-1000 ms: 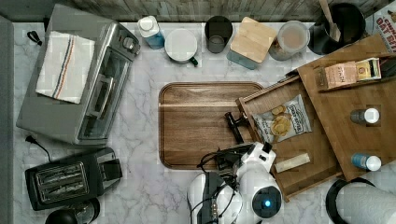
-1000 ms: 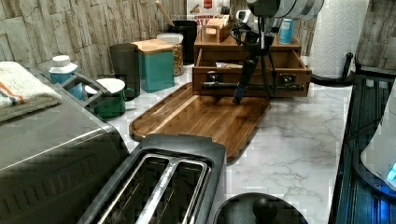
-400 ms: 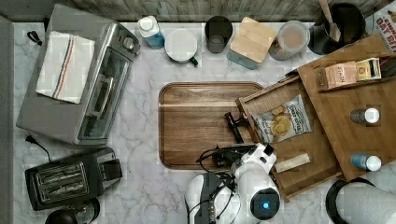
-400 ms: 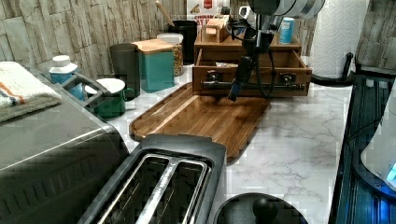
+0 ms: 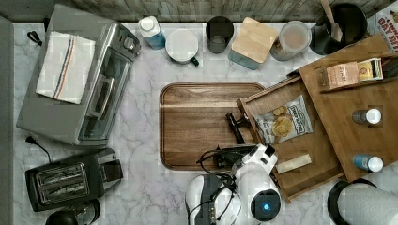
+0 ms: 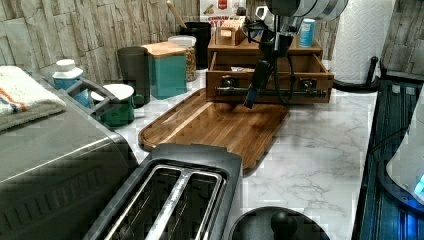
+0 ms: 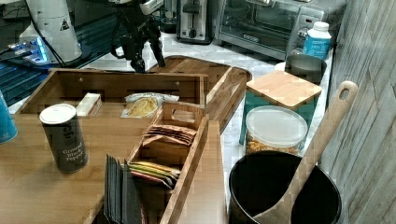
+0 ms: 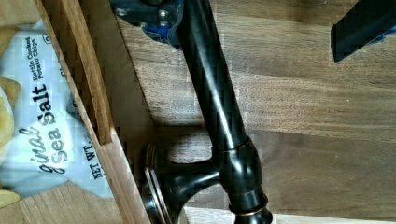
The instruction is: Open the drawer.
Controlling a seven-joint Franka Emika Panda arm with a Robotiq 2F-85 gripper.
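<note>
One drawer out, claw let go

Over the last second the gripper (image 6: 249, 101) has eased a little away from the drawer front, out over the cutting board (image 6: 215, 125). Its fingers (image 8: 154, 21) are spread wide, one just beside the black bar handle (image 8: 210, 93) and the other well apart, clamping nothing. Behind it, the drawer (image 5: 305, 146) has not shifted. It stands pulled far out from under the cabinet top (image 5: 347, 93), over the board's edge, with a chip bag (image 5: 281, 123) lying inside. The opening looks finished, with only the retreat left.
</note>
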